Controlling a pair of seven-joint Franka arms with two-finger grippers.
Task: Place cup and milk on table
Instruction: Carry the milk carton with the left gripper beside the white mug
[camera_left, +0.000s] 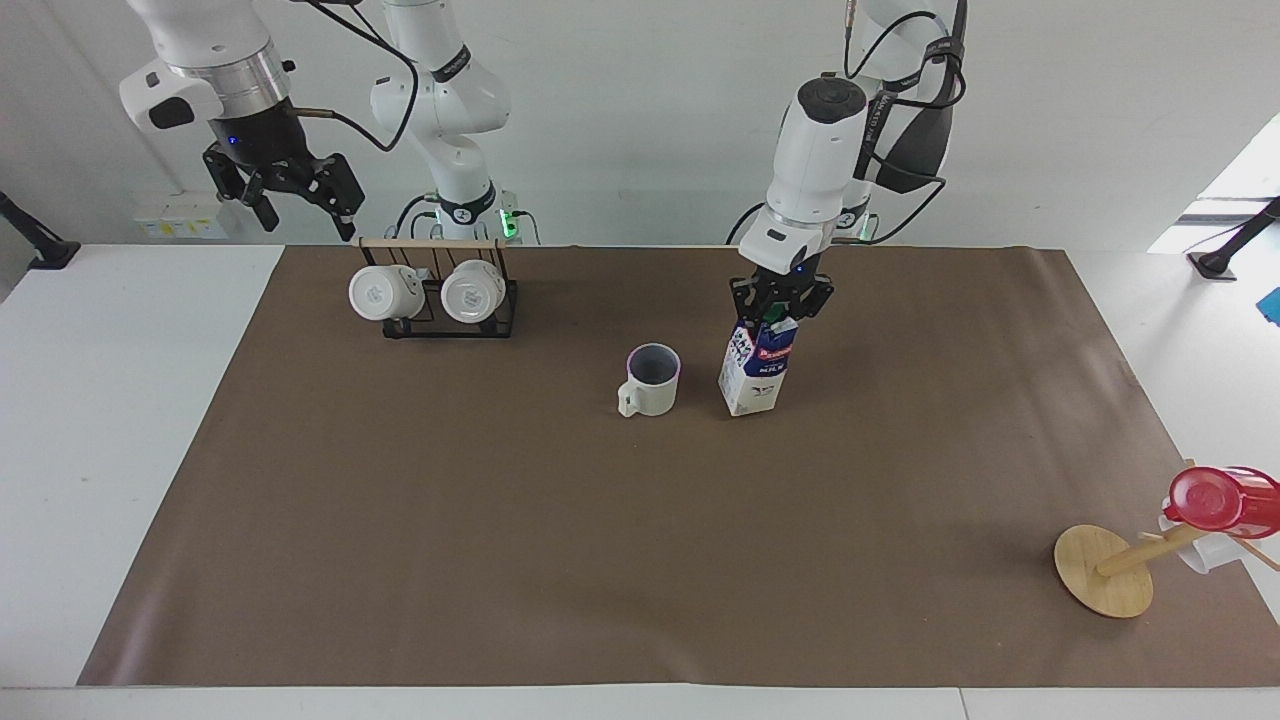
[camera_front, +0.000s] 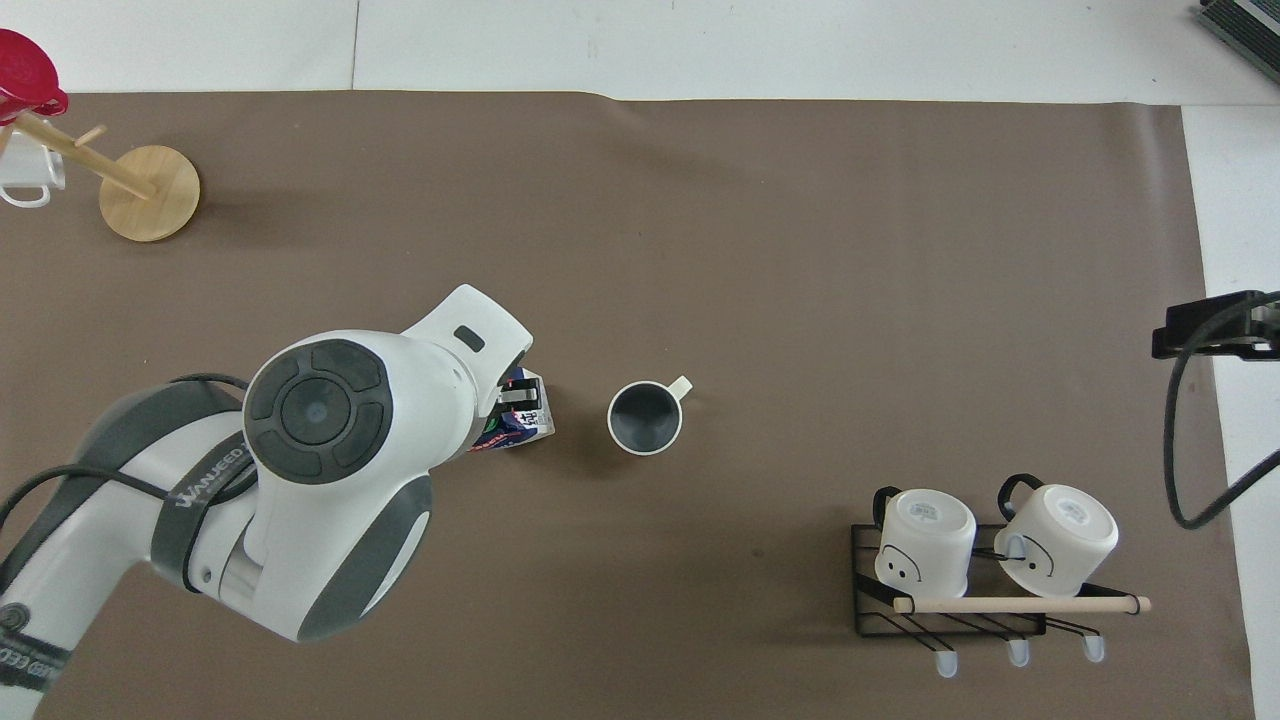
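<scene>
The milk (camera_left: 753, 372) is a tall gable-top carton, blue and white with a red label band; the band's white lettering is too small to read, and in the overhead view a strip of dark characters shows on a white panel but cannot be made out. Its long axis stands nearly upright, tilted a little, the gabled top and green cap pointing up into the left gripper (camera_left: 781, 312), which is clamped on the carton's top ridge. The carton's base is at or just above the brown paper sheet (camera_left: 500, 520) on the table (camera_left: 110, 400); contact cannot be judged. The left arm's forearm carries the word "WANJEED" on a grey band, seen from overhead. Just beside the carton, toward the right arm's end, the cup (camera_left: 651, 380) stands upright on the paper, a smooth cream ceramic cylinder, mouth up, dark inside, its loop handle pointing away from the robots and toward the right arm's end. The right gripper (camera_left: 300, 200) waits raised with fingers spread, empty, above the table edge by the black wire rack (camera_left: 440, 320) holding two white mugs
</scene>
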